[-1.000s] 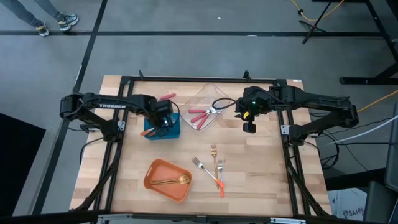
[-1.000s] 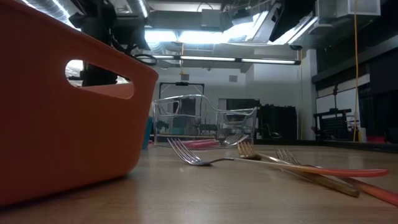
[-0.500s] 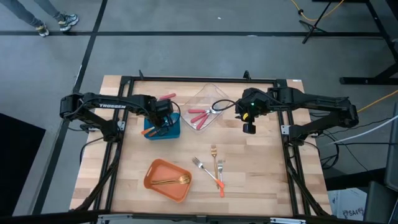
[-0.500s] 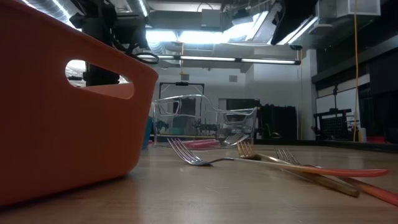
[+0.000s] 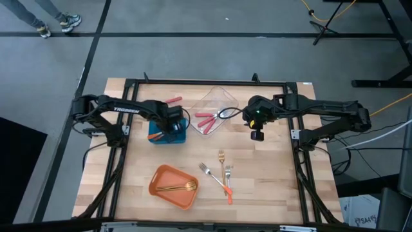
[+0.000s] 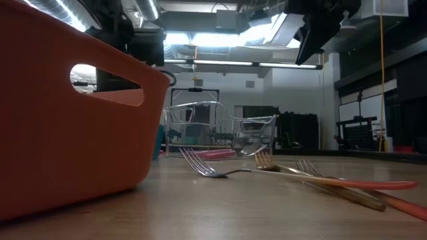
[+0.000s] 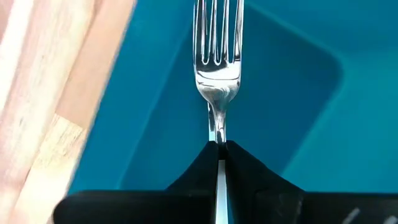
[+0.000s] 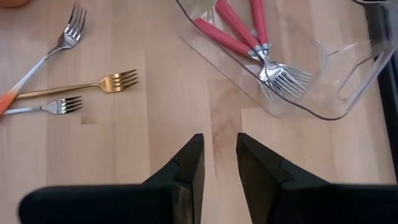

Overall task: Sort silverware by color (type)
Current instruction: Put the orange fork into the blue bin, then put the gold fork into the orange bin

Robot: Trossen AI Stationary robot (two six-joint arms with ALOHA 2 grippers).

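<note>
Over the blue bin (image 7: 298,93), left fingers (image 7: 249,171) clench a silver fork (image 7: 217,62); right fingers (image 8: 186,165) hang slightly parted, empty

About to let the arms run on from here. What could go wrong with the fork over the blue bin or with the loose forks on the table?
1. The left claw pinches the fork by its thin neck over the blue bin; it could pivot or slip, or land askew on release.
2. The three loose forks lie close together, handles seemingly crossing, so the right claw, empty with its fingers slightly apart, might drag a neighbour or grab two colours.
</note>
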